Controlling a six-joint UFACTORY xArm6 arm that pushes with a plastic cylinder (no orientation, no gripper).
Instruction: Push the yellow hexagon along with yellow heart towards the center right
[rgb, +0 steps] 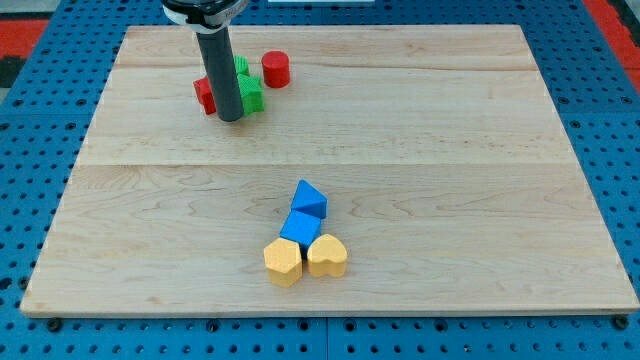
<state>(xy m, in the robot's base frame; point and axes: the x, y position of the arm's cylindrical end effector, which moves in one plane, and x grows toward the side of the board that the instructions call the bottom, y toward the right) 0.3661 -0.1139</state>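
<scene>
The yellow hexagon (283, 261) lies near the view's bottom centre of the wooden board (450, 150). The yellow heart (327, 256) touches it on its right. A blue cube (300, 228) sits just above the two yellow blocks and touches them. A second blue block (309, 199), wedge-like, sits above that cube. My tip (230, 118) rests on the board at the view's upper left, far from the yellow blocks and up-left of them.
A red cylinder (276, 69) stands at the view's top, right of the rod. A green block (246, 88) and a red block (205, 95) sit right beside the rod, partly hidden by it. Blue pegboard surrounds the board.
</scene>
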